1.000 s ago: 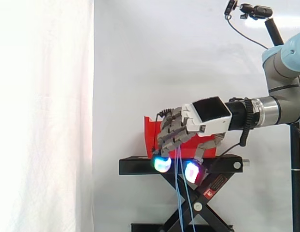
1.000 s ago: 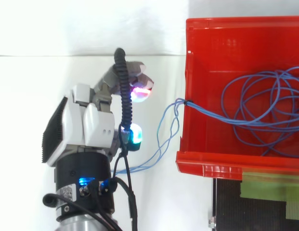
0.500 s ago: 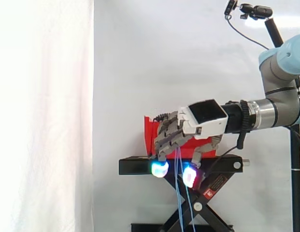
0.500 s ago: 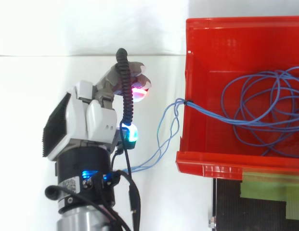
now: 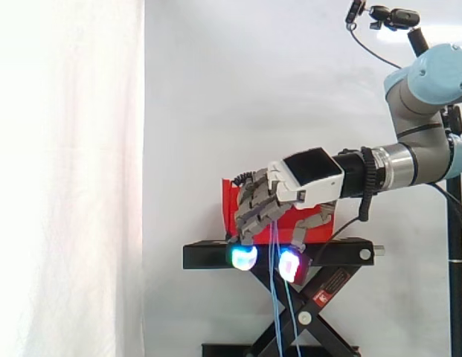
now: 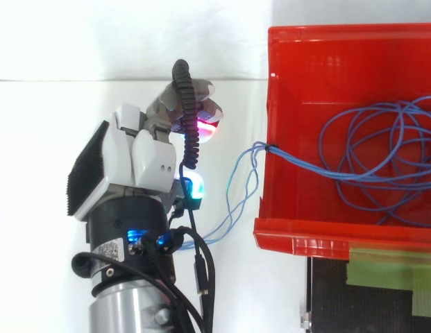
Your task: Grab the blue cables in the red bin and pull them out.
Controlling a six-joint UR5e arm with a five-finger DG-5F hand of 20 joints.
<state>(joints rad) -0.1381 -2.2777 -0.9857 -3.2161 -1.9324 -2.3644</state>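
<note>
A red bin (image 6: pixel 305 236) (image 5: pixel 229 202) holds a loose coil of thin blue cables (image 6: pixel 371 149). Some strands run out through the bin's side wall and hang in loops outside it (image 6: pixel 232 198), then drop past the stand (image 5: pixel 277 305). My hand (image 6: pixel 142 156) (image 5: pixel 301 178) hovers outside the bin beside these hanging strands. Its fingers bend downward and the thumb stands apart from them. In the side view the strands show in the gap between thumb and fingers, and nothing is pinched. The fingertips (image 5: pixel 243 256) glow cyan and magenta.
The bin rests on a black platform (image 5: pixel 208 256) atop a scissor lift (image 5: pixel 320 312), before a white curtain. A green-taped strip (image 6: pixel 382 267) lies on the stand below the bin in the top view. A camera pole (image 5: pixel 439 74) rises behind the arm.
My hand has shifted along the bin's side, leftward in the side view and upward in the top view. The hanging blue strands have stayed where they were.
</note>
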